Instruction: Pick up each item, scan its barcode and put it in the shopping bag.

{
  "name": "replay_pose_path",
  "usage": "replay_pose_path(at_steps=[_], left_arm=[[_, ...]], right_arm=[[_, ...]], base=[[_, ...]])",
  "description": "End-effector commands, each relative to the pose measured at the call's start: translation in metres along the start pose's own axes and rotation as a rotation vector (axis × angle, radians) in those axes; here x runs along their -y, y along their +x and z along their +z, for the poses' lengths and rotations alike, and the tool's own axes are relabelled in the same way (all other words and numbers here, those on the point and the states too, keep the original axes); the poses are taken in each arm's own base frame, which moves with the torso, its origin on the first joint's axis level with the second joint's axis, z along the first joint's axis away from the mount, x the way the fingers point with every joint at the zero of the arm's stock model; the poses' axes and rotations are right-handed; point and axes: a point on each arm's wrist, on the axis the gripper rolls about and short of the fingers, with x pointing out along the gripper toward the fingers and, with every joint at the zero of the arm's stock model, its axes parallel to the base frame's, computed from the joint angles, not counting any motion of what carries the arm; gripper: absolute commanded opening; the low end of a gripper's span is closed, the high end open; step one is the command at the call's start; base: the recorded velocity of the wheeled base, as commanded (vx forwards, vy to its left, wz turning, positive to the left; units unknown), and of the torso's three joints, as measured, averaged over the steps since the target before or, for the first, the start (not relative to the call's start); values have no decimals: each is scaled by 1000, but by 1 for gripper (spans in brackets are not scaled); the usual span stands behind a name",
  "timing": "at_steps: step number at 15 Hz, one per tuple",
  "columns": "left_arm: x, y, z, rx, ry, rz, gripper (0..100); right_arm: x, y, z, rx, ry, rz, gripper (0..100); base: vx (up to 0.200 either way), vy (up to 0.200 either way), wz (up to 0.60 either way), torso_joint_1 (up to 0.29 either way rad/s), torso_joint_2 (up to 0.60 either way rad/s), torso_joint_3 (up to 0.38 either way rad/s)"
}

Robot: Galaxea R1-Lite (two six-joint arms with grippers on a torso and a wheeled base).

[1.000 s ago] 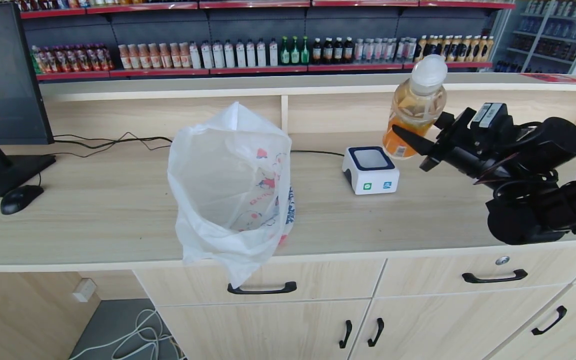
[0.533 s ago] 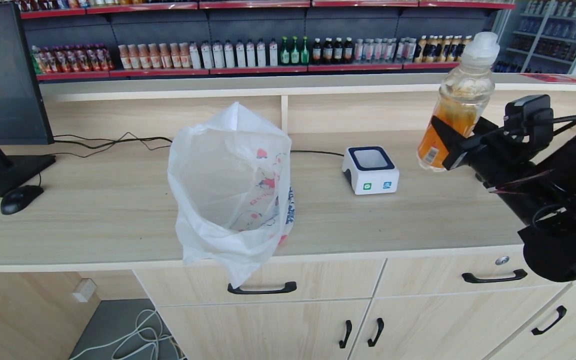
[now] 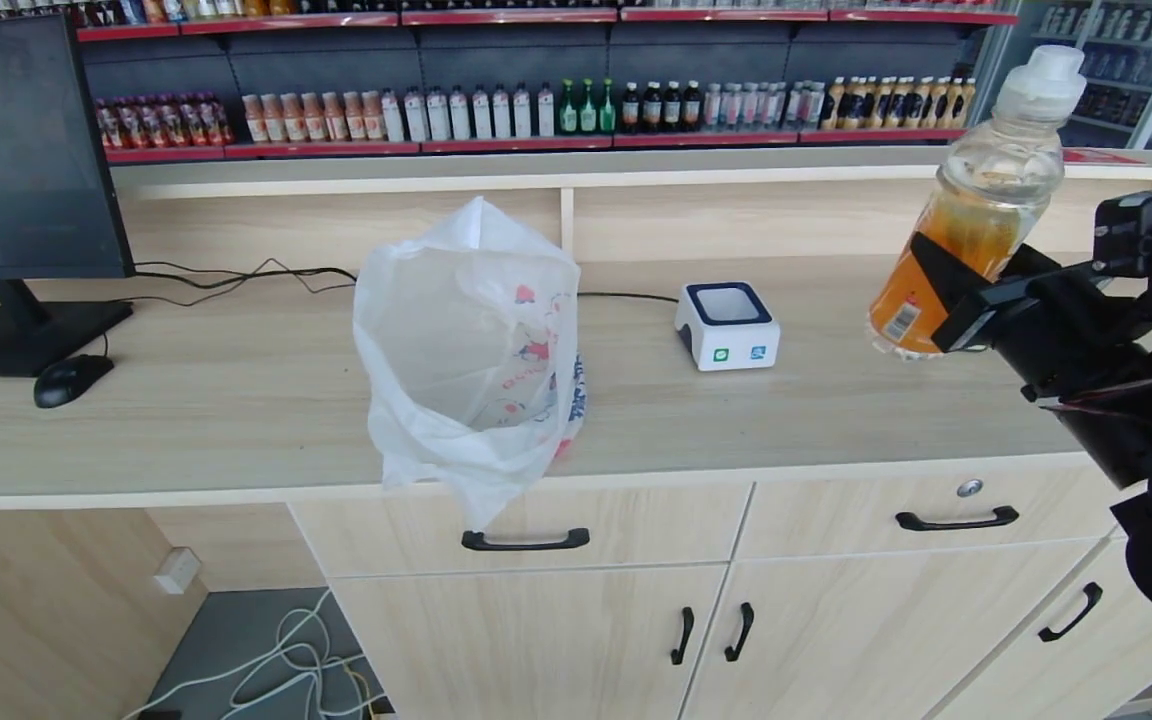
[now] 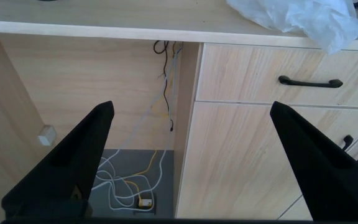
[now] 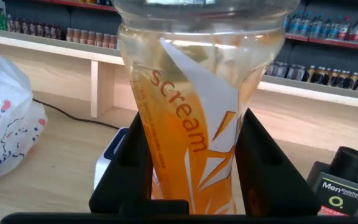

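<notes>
Now, the bottle hangs clear of the counter

In your head view, the right gripper (image 3: 944,292) is clamped on the lower part of the orange drink bottle (image 3: 986,200). The bottle is tilted, cap up, in the air to the right of the barcode scanner (image 3: 726,325). The white shopping bag (image 3: 471,350) stands open on the counter (image 3: 186,410), left of the scanner.

Your left wrist view has the left gripper (image 4: 190,109) low before the cabinet drawers (image 4: 260,68), fingers wide apart around nothing.

Your right wrist view puts both fingers (image 5: 135,162) tight against the bottle's label.
</notes>
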Motion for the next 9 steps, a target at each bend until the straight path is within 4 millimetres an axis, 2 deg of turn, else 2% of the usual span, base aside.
replay_pose_path(at_steps=[1, 6, 9], left_arm=[[0, 0, 0, 0, 0, 2, 100], [0, 0, 0, 0, 0, 0, 100], [0, 0, 0, 0, -2, 3, 100]], right_arm=[[0, -3, 8, 15, 2, 0, 0], [0, -2, 12, 30, 1, -1, 0], [-6, -3, 14, 35, 11, 17, 0]], base=[[0, 0, 0, 0, 0, 0], [0, 0, 0, 0, 0, 0], [0, 0, 600, 1, 2, 2]])
